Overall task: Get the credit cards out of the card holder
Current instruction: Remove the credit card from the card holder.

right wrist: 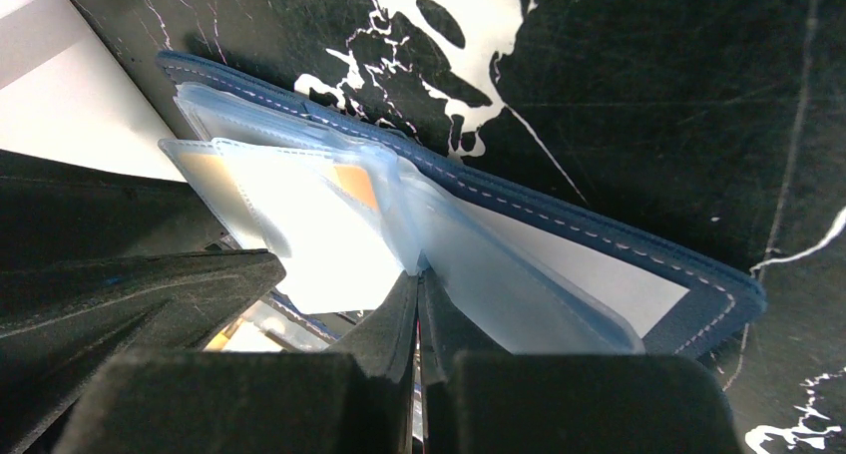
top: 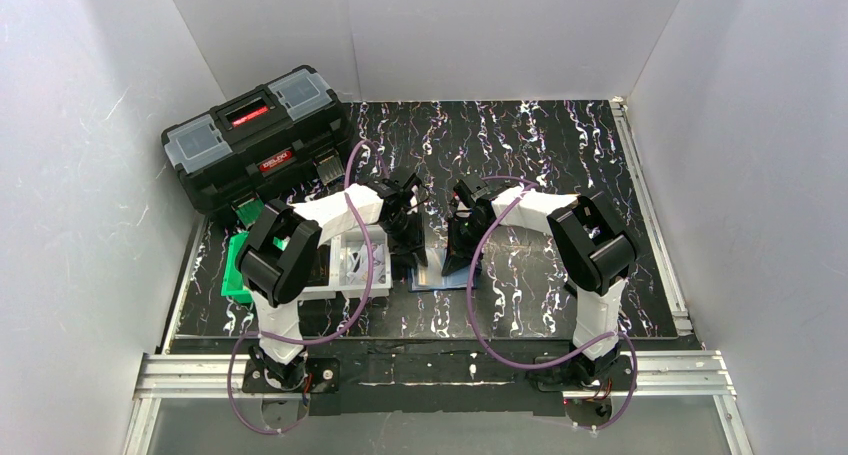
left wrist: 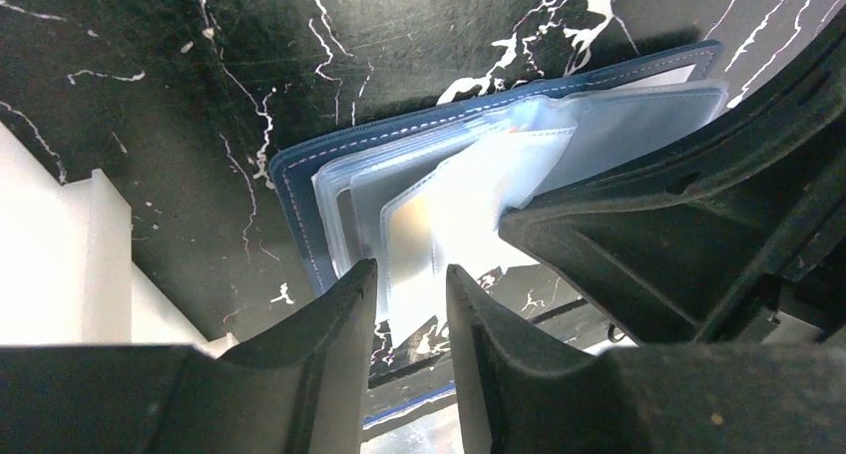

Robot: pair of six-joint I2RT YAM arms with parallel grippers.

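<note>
Right gripper — clamped, seemingly on card holder | long axis left–right

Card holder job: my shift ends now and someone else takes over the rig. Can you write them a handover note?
Left gripper: fingers open, straddling the edge of a clear pocket that holds a tan card.
Right gripper: fingers shut on the card holder where its clear pockets meet.
Where: the holder lies spread open on the black marbled table. An orange card sits in another pocket. No card is seen outside.
Done: holder opened, pockets fanned.
Left: pull every card out.
</note>
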